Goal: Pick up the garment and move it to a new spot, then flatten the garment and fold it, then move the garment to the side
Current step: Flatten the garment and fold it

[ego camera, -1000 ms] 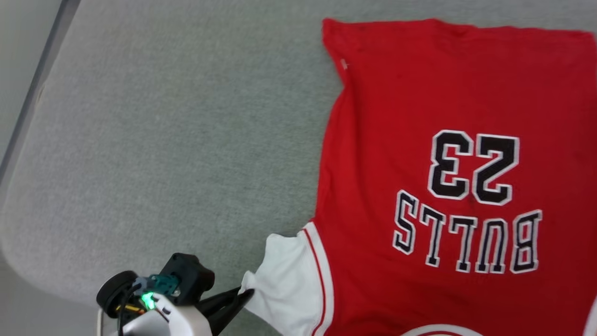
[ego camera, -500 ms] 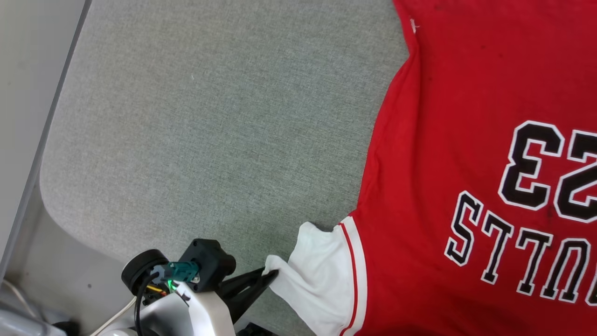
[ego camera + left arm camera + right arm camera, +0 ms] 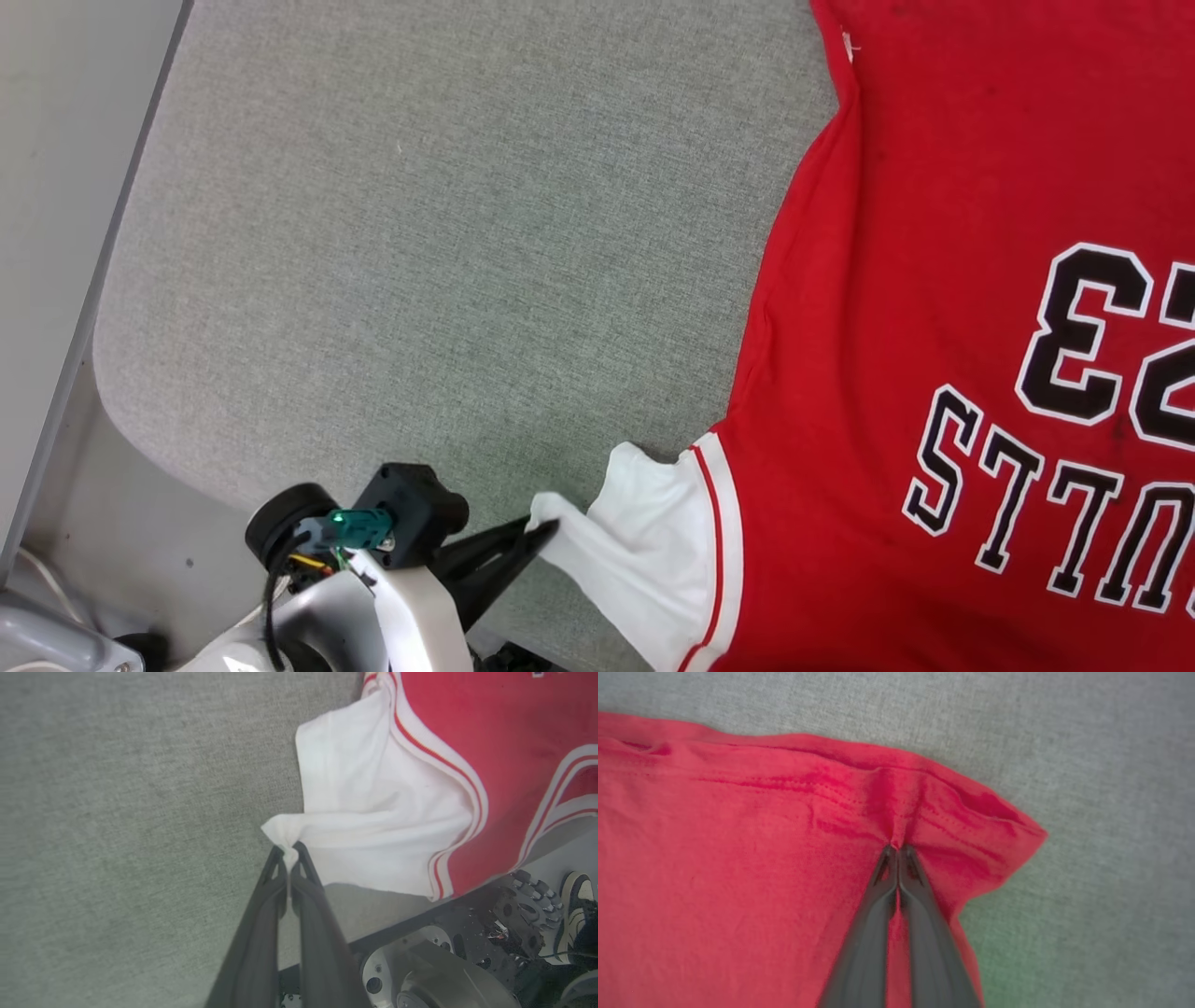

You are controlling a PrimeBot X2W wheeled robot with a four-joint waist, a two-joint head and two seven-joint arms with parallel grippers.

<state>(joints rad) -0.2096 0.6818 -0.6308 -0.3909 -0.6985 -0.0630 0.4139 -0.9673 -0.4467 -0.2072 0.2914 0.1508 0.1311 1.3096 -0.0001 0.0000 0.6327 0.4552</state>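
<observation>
Left wrist view: left gripper [image 3: 288,851] fingers pinch garment [image 3: 373,788] sleeve tip, right gripper [image 3: 896,848] fingers clamp red hem; flattening step, next likely needs pulling both apart over counter [image 3: 373,233].

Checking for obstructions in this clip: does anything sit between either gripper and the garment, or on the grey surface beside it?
Nothing visible does. The left gripper pinches the garment by its white sleeve, the right gripper by its red hem; the grey surface beside it is bare.
</observation>
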